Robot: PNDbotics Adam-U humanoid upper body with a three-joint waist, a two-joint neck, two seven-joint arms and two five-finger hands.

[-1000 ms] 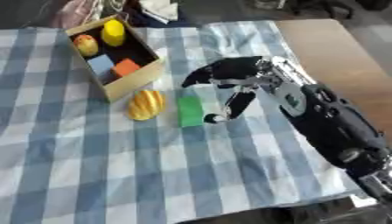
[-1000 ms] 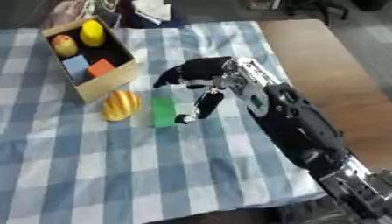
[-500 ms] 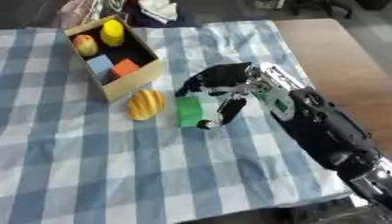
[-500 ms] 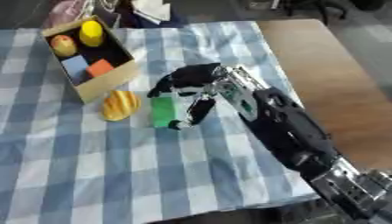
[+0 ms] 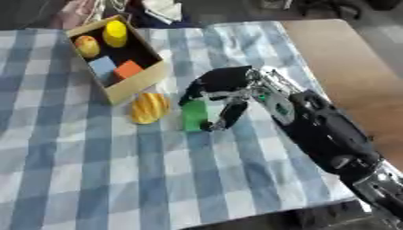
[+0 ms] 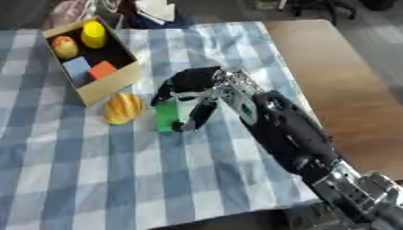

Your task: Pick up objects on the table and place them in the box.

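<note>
The right hand (image 5: pixel 223 88) has come down and forward over the last second and now sits on the green block (image 5: pixel 193 116), where before it hung just to the block's right with its fingers (image 5: pixel 226 117) spread. The fingers curl round the block now — thumb at its near right side, the rest draped over its top — so the grasp looks made or nearly made, though the block rests on the cloth and has not been lifted. The left hand shows in neither view.

The block lies near the middle of the worktop (image 5: pixel 94 179), just right of a yellow-orange ridged bread roll that has not moved. The box (image 5: pixel 135 83) stands toward the far left corner, its near wall close behind the bread roll. It already holds a yellow piece (image 5: pixel 116 33), a reddish-yellow fruit (image 5: pixel 87 46), a pale blue block (image 5: pixel 103 67) and an orange block (image 5: pixel 128 69).

For the task, this reads as the pick all but done, with the carry to come. The route to the box runs up and left, over the ridged bread roll — the hand must rise enough to clear it and the box's near wall. Open room inside the box is thin; the dark gap along its right wall looks the likeliest spot. The worktop's near half is bare cloth, and its right edge lies under the forearm.
</note>
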